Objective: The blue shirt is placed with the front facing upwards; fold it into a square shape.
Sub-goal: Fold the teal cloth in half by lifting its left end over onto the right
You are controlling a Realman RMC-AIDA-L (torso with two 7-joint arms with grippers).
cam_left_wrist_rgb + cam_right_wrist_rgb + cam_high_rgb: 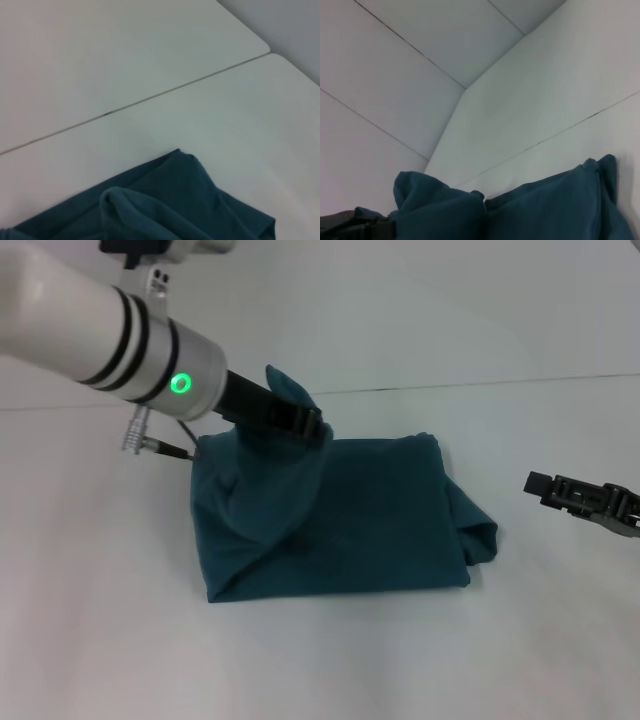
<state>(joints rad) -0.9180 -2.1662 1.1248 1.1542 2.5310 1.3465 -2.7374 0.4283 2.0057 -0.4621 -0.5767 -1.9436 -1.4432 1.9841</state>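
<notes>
left gripper [300, 420] clamped on a raised flap of the blue shirt [380, 520], mid desk [100, 640], long axis left-right. right gripper [590, 498] off its right end, fingers: can't tell.

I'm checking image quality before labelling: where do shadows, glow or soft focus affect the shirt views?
Head view: the blue shirt is evenly lit, a green ring glows on the left arm above the left gripper, and the left gripper looks slightly soft. Both wrist views: shirt folds are soft-edged, with faint shadow.
</notes>
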